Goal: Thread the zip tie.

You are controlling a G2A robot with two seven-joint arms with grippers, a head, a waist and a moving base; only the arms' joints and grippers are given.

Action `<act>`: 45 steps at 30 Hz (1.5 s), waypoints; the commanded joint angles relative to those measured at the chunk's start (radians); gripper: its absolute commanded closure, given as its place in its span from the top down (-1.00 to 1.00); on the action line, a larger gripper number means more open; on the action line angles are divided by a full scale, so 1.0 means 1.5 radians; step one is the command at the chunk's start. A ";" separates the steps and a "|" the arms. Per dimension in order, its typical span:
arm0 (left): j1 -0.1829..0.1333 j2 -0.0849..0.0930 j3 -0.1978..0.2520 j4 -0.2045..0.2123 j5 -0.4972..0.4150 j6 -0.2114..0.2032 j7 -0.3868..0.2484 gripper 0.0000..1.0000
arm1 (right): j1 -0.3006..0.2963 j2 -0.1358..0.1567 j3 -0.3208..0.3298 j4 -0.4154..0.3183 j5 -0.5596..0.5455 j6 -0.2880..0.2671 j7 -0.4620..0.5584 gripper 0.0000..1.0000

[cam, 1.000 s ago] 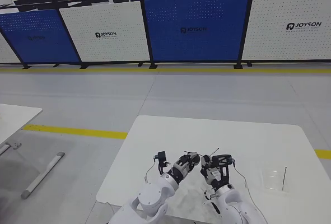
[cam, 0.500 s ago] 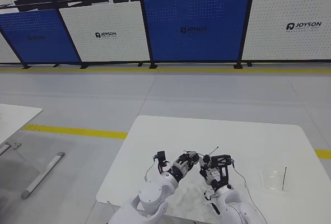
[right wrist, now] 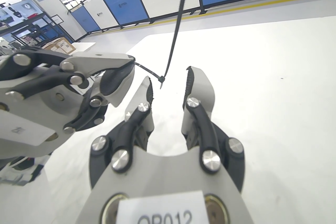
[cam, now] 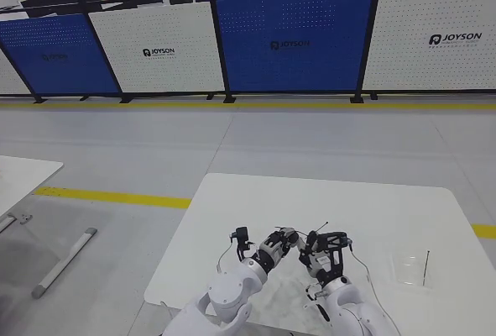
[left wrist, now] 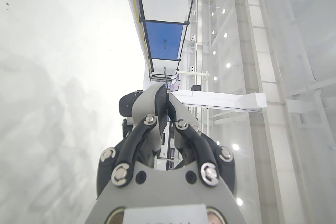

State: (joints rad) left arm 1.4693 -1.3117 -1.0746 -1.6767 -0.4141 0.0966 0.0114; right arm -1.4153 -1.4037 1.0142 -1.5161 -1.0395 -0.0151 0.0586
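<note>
A black zip tie [right wrist: 175, 28] hangs in the air over the near part of the white table [cam: 382, 210]. Its small head [right wrist: 161, 79] sits between the tips of my right gripper [right wrist: 169, 79], which is open and not touching it. From the head a long strap rises up and away. A short stretch runs sideways from the head into my left gripper [right wrist: 130, 64], which is shut on the zip tie. In the left wrist view the left gripper [left wrist: 167, 97] has its pads pressed together, with a thin black end [left wrist: 165, 78] sticking out past them. In the top view the grippers meet near the strap [cam: 319, 228].
A clear plastic container [cam: 407, 269] stands on the table to the right of the arms, with another black strip [cam: 426, 265] beside it. The table's near edge lies just under the arms. A second white table [cam: 8, 181] stands far to the left.
</note>
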 commanded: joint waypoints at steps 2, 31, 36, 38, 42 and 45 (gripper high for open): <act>0.000 0.000 0.001 0.000 0.003 0.000 0.000 -1.00 | -0.003 0.000 0.002 -0.003 0.000 -0.001 -0.002 -0.50; 0.000 -0.002 0.010 0.001 0.019 0.008 0.007 -1.00 | -0.009 0.000 0.012 -0.007 0.001 -0.001 -0.003 -1.00; 0.000 -0.003 0.010 0.002 0.016 0.005 0.006 -1.00 | -0.008 0.000 0.012 -0.006 0.001 -0.002 -0.003 -1.00; 0.000 -0.003 0.010 0.001 0.012 0.000 0.003 -1.00 | -0.007 0.000 0.012 -0.004 0.002 -0.001 -0.002 -1.00; 0.003 -0.002 0.008 -0.001 0.010 -0.009 -0.009 -1.00 | -0.003 -0.001 0.009 0.001 0.002 0.000 0.001 -1.00; 0.006 -0.002 0.006 -0.003 0.009 -0.014 -0.016 -1.00 | 0.000 -0.002 0.006 0.004 0.000 0.002 0.003 -1.00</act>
State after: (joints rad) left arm 1.4764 -1.3143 -1.0645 -1.6809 -0.3994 0.0780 -0.0100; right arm -1.4174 -1.4066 1.0242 -1.5109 -1.0391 -0.0135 0.0623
